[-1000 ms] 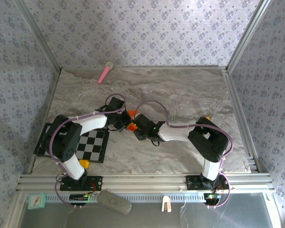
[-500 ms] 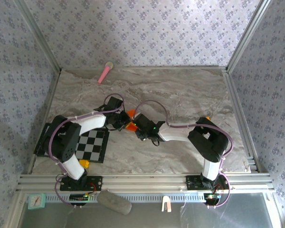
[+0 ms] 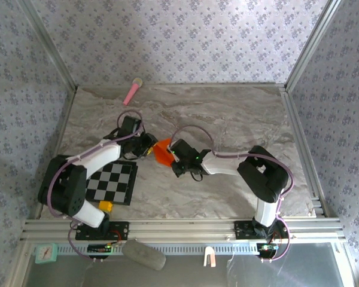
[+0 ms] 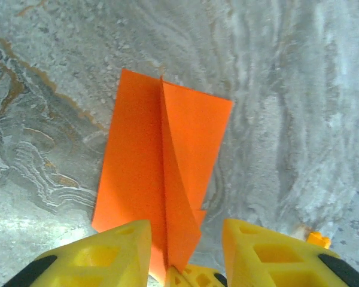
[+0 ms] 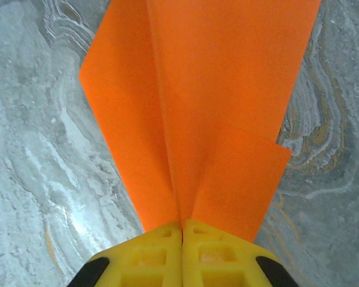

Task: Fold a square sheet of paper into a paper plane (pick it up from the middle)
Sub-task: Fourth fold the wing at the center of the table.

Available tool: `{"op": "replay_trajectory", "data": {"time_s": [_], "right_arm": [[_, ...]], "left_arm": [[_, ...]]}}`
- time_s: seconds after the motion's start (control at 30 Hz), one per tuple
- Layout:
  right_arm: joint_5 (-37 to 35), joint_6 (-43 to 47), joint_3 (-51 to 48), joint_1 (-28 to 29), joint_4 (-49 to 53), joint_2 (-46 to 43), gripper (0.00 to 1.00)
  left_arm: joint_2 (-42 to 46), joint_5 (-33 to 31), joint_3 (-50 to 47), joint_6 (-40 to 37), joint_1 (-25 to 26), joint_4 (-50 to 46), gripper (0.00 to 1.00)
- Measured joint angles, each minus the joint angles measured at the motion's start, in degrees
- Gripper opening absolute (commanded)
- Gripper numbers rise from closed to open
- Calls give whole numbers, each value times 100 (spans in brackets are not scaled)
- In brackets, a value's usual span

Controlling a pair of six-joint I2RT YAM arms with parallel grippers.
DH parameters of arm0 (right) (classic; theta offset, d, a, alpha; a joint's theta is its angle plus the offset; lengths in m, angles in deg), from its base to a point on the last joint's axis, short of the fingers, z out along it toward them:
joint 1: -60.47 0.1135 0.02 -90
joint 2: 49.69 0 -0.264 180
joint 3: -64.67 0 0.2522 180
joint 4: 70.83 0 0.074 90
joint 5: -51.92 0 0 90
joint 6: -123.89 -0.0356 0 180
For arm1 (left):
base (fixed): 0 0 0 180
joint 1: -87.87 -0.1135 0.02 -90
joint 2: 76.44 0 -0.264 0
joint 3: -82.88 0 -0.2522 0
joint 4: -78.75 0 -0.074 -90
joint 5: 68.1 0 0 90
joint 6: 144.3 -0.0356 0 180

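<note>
— Marbled table point(image 3: 245, 113), middle: who has the orange paper point(image 3: 163, 152)?
— My right gripper point(image 5: 182, 230) pinches its creased end; my left gripper point(image 4: 185, 232) gapes apart beside it. A tug could tear or unfold it.

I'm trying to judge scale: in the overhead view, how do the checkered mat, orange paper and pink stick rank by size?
1. Checkered mat, clearly largest.
2. Orange paper and pink stick, too close to rank: the stick looks longer but much thinner, and part of the paper is covered.
</note>
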Motion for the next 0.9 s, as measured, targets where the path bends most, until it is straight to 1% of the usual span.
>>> {"op": "replay_trajectory", "data": {"time_s": [0.1, 0.2, 0.33, 0.5, 0.67, 0.8, 0.9], "right_arm": [[503, -66, -105, -212, -210, 0, 5], [1005, -166, -214, -433, -387, 0, 5], [1644, -304, -339, -704, -619, 0, 4], [2286, -450, -461, -966, -844, 0, 4], [2789, -601, -538, -1152, -1036, 7, 4], [3093, -719, -557, -1274, -1226, 61, 4], [3226, -791, -560, -1325, -1296, 127, 4]], "left_arm": [[197, 44, -328, 9, 4, 264, 38], [181, 127, -623, 11, 50, 514, 39], [-33, 330, -741, -4, 223, 870, 45], [-398, 568, -743, -129, 396, 1362, 49], [-483, 649, -743, -369, 463, 1508, 49], [-634, 664, -739, -557, 522, 1565, 44], [-769, 671, -739, -664, 544, 1574, 43]]}}
